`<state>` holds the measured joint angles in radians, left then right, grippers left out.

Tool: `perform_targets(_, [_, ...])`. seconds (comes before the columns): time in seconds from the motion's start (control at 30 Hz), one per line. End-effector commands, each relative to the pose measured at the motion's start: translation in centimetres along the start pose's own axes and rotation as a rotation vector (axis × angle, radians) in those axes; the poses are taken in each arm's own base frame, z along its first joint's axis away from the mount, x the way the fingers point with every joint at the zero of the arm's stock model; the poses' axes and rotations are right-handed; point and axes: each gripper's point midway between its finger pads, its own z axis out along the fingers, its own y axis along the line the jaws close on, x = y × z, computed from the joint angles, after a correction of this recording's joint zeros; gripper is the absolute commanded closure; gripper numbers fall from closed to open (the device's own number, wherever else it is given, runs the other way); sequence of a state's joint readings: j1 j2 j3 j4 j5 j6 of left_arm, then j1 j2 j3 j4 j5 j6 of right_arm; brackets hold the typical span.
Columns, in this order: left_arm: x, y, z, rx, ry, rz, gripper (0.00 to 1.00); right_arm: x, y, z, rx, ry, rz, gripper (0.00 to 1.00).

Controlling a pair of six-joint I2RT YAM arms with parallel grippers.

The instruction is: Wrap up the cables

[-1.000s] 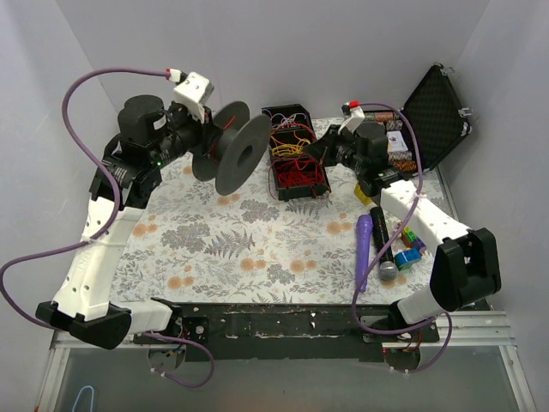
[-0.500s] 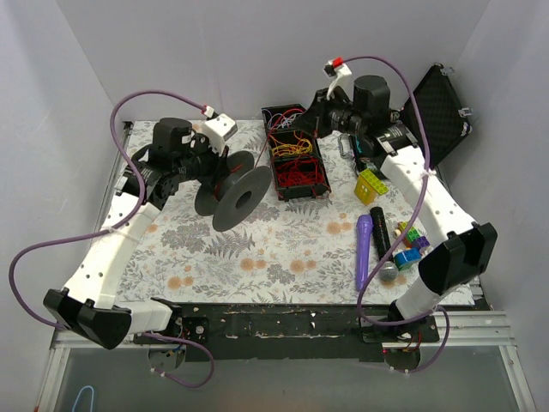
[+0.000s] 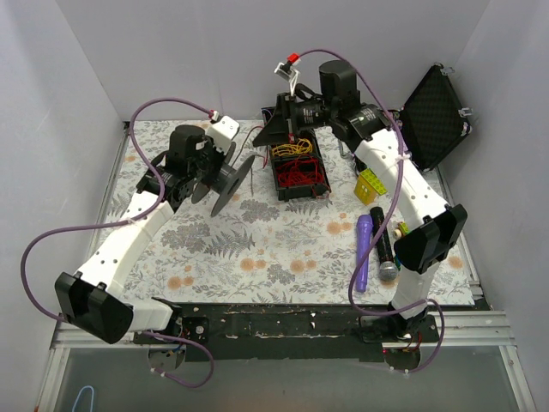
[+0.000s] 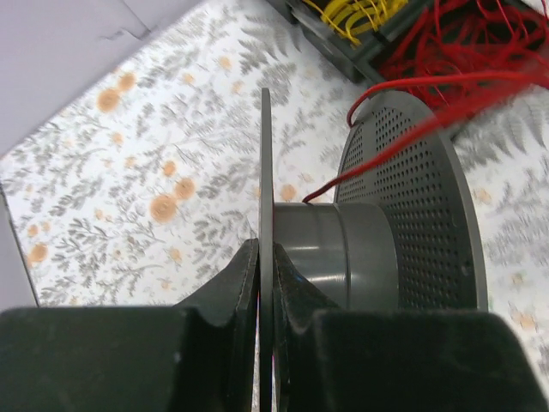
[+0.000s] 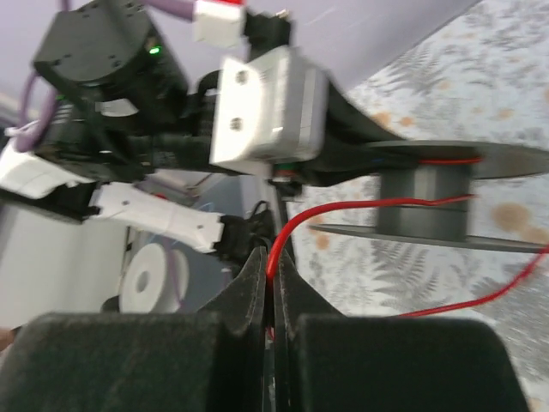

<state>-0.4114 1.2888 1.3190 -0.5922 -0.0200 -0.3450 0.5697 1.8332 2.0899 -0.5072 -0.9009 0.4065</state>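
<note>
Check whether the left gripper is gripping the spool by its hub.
No, the left gripper pinches the spool by its thin flange, not the hub.

You see the dark grey plastic spool (image 3: 225,178) held on edge in the left gripper, a little left of centre. A thin red cable (image 4: 390,154) runs slack from its hub towards the black box of red and yellow cables (image 3: 296,167).

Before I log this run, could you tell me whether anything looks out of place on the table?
Nothing looks broken. The red cables sit in a loose tangle in the black box.
</note>
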Motion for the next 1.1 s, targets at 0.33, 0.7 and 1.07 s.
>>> perform_targets(0.33, [-6.0,5.1,0.8,-0.258,-0.237,-0.236,1.00,-1.8,11.1,4.5,-0.382,-0.007,0.102,0.99])
perform_targets(0.7, [-11.3,10.2,0.6,-0.419,-0.416,-0.164,1.00,-0.1,9.5,5.9,-0.246,-0.003,0.215,0.99])
perform_targets(1.07, [-16.5,9.3,-1.8,-0.186,-0.484,-0.530,1.00,2.6,3.8,8.5,0.046,-0.048,0.028,0.89])
